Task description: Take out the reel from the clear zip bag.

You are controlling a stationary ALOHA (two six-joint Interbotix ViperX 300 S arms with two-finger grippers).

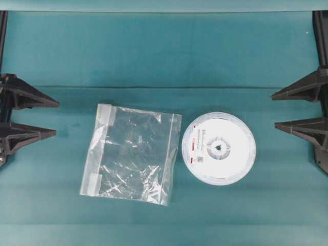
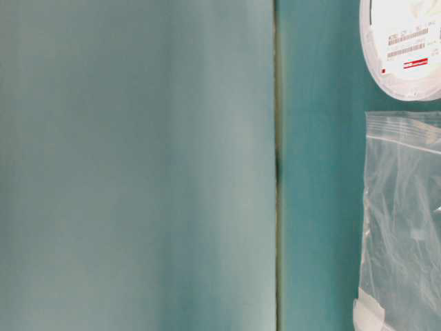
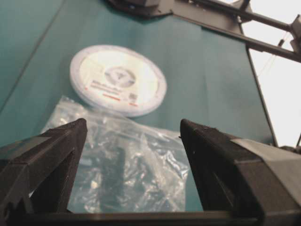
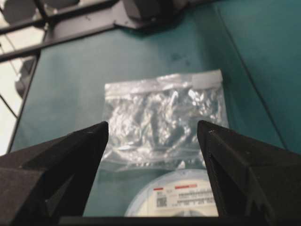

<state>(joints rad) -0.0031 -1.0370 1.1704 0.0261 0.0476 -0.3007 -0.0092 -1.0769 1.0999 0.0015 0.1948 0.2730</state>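
The white reel (image 1: pixel 219 147) lies flat on the teal table, outside the bag and just right of it, its label with a red mark facing up (image 3: pixel 117 79) (image 4: pixel 188 197) (image 2: pixel 406 45). The clear zip bag (image 1: pixel 130 154) lies crinkled and flat left of the reel, nothing inside it (image 3: pixel 127 160) (image 4: pixel 162 117) (image 2: pixel 403 221). My left gripper (image 1: pixel 55 119) hovers open at the table's left edge, clear of the bag, and the wrist view (image 3: pixel 133 129) shows its jaws wide apart. My right gripper (image 1: pixel 273 109) stands open at the right edge (image 4: pixel 152 129), apart from the reel.
A seam (image 1: pixel 164 87) runs across the teal table cover behind the objects. Black arm frames (image 3: pixel 225 21) (image 4: pixel 94 19) stand at the far sides.
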